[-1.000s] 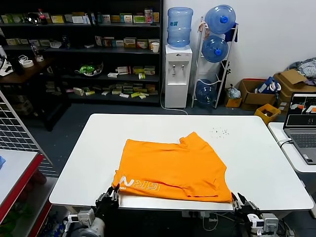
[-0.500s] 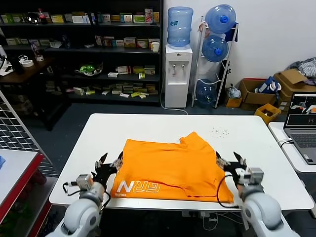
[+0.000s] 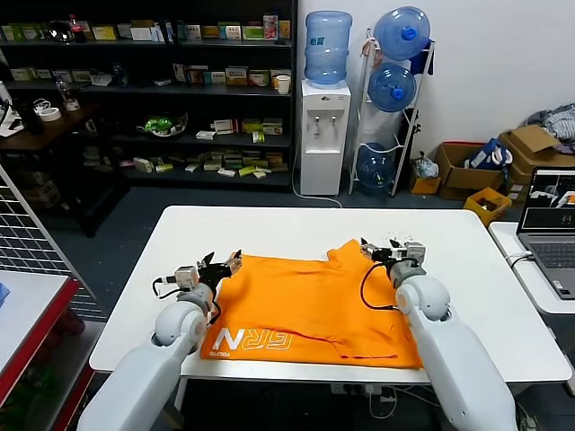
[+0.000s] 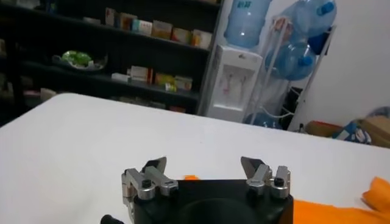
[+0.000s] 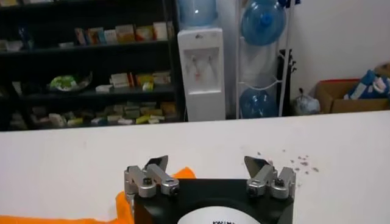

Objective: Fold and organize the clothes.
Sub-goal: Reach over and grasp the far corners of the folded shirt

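The clothes are one orange T-shirt (image 3: 310,305) lying flat on the white table (image 3: 269,224), with white lettering (image 3: 247,341) on its near left part. My left gripper (image 3: 230,261) hovers open at the shirt's far left corner and holds nothing. In the left wrist view the left gripper (image 4: 204,164) has its fingers wide apart over bare table, with orange cloth (image 4: 375,196) off to one side. My right gripper (image 3: 370,248) is open and empty by the raised far right sleeve. In the right wrist view a tip of orange cloth (image 5: 183,173) shows just under the right gripper (image 5: 206,163).
A laptop (image 3: 552,224) sits on a side table to the right. Small dark specks (image 3: 400,240) dot the table behind the right gripper. A water dispenser (image 3: 323,135), spare bottles, dark shelves and cardboard boxes stand beyond the table. A wire rack (image 3: 27,242) is at the left.
Both grippers opened and let go of the shirt's near edge, which now lies flat with the lettering up. Both arms then moved from the table's near edge to the shirt's far corners.
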